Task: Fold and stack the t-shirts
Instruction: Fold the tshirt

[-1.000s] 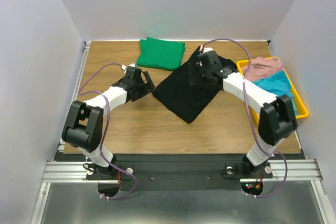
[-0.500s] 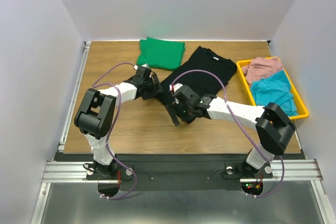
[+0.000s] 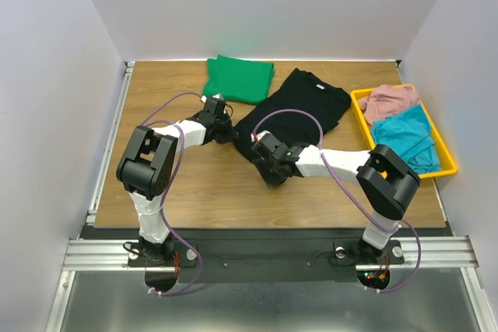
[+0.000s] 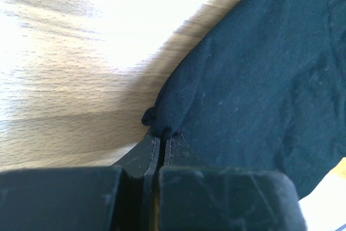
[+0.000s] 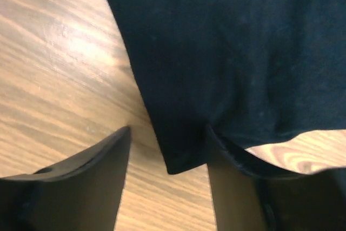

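Ok, black t-shirt (image 3: 299,114) lies flat mid-table. Long axis is diagonal: collar with white tag (image 3: 318,81) far-right, hem near-left. Both arms sit at the hem end, 1 per corner.

Left gripper (image 4: 162,133) is clamped tight on a small pinch of the left hem corner, and cloth bunches right at the tips. Right gripper (image 5: 167,131) is at the near hem corner, jaws part-way apart and straddling it. The corner tip lies between the 2 fingers (image 5: 81,182), flat on the wooden table (image 3: 226,200). No grip there that I can see.

Key relation, my read: the rest of the shirt runs away from both grippers toward far-right. So the fold goes along that axis, hem carried over toward the collar. The right side needs to close on cloth first, else only 1 corner lifts and the hem skews.

Green t-shirt (image 3: 238,79) sits folded at the far edge, just left of the black collar. Can't tell if they touch. The left arm is nearer to it.

Yellow bin (image 3: 450,162) at the right edge holds 2 loose items: pink garment (image 3: 389,100) at the far end, teal garment (image 3: 408,134) at the near end. The right arm is nearer the bin.
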{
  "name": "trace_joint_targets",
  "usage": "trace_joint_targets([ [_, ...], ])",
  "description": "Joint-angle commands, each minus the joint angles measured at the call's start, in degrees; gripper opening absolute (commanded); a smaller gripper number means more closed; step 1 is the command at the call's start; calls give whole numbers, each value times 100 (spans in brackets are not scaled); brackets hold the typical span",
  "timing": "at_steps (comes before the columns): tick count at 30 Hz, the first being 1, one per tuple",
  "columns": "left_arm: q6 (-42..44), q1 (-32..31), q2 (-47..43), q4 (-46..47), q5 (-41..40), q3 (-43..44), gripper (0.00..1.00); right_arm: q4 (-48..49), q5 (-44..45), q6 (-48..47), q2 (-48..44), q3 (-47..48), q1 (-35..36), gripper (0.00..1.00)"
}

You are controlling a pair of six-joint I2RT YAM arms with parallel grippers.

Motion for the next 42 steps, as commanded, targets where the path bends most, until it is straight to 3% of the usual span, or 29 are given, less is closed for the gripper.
trace_joint_targets([
  [1, 139, -27, 69, -239, -120, 17, 0, -45, 111, 79, 118, -91, 35, 53],
  [3, 122, -27, -106, -230, -251, -132, 0, -63, 85, 123, 48, -170, 35, 43],
  [4, 104, -27, -185, -221, -295, -203, 0, -63, -107, 106, -65, -284, 26, 27],
  [6, 86, -27, -370, -221, -383, -370, 0, -80, -450, 27, -241, -399, 35, 17],
  [7, 25, -27, -588, -212, -436, -597, 0, -80, -652, 35, -338, -460, 78, 5],
  [8, -19, -27, -712, -195, -454, -747, 0, -80, -715, 88, -435, -513, 122, 1],
  [14, -493, -27, -2082, -335, -778, -2083, 0, -98, -1145, 298, -735, -663, 1017, 0],
  [19, -1037, -36, -3784, -1369, -1656, -2927, 0, -89, -1338, 615, -735, -357, 1799, 0],
  [25, -1487, -27, -5632, -2732, -2649, -2937, 0, -71, -1383, 808, -761, 118, 2328, 0],
  [28, -1601, -27, -6178, -2972, -2836, -2876, 0, -36, -1445, 914, -910, 190, 2381, 0],
  [34, -1575, -27, -6356, -2937, -2739, -2612, 0, -45, -1043, 1195, -1323, 84, 2381, 0],
  [42, -1320, -88, -5680, -2358, -2300, -1909, 0, -343, -312, 1485, -2289, -109, 2109, 1],
])
